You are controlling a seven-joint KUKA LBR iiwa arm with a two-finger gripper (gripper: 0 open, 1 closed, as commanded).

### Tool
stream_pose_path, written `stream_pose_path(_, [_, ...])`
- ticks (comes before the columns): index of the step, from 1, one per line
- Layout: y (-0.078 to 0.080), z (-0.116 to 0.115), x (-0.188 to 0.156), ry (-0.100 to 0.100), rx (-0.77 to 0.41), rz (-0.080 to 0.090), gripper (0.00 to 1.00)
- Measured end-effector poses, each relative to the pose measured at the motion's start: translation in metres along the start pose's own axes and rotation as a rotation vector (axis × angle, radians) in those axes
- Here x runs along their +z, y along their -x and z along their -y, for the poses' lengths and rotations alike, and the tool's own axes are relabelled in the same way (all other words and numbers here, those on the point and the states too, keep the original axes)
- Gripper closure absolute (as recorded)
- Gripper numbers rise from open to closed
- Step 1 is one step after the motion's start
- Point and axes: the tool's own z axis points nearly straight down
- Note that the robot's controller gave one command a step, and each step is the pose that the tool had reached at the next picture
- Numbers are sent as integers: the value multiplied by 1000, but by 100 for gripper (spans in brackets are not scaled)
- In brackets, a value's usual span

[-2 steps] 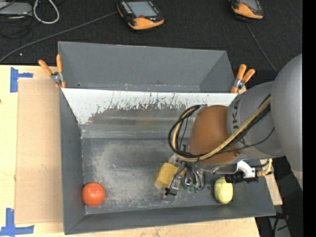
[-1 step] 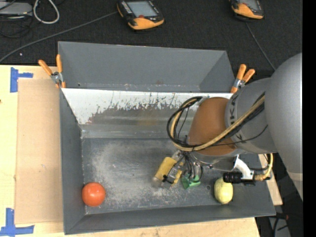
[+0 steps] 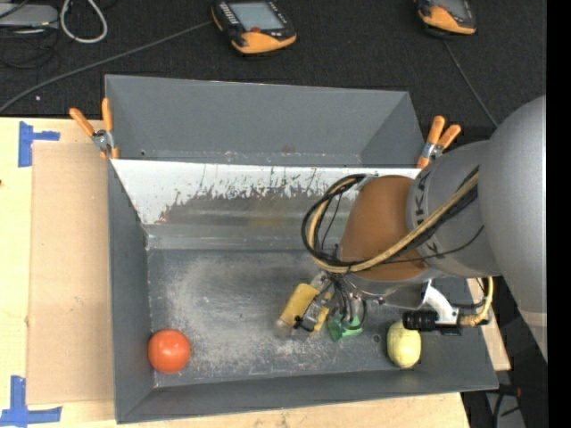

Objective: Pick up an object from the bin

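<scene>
My gripper [image 3: 342, 308] is low over the bin floor, right of the middle, under the arm's orange cover. A small green thing [image 3: 343, 331] lies right beneath it, partly hidden by the gripper. A yellow oblong thing [image 3: 297, 304] with a dark end lies against the gripper's left side. A yellow-green rounded fruit shape [image 3: 403, 345] rests to the right, near the bin's front right corner.
An orange-red ball [image 3: 169, 349] sits alone in the front left corner. The arm and its cables cover the bin's right side. The sloping back wall rises behind the gripper.
</scene>
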Motion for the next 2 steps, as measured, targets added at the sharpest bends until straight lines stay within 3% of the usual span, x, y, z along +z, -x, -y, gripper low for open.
stream_pose_path(1, [-2, 2, -27, -4, -2, -5, 100])
stream_pose_path(2, [0, 1, -47, -1, -2, 0, 100])
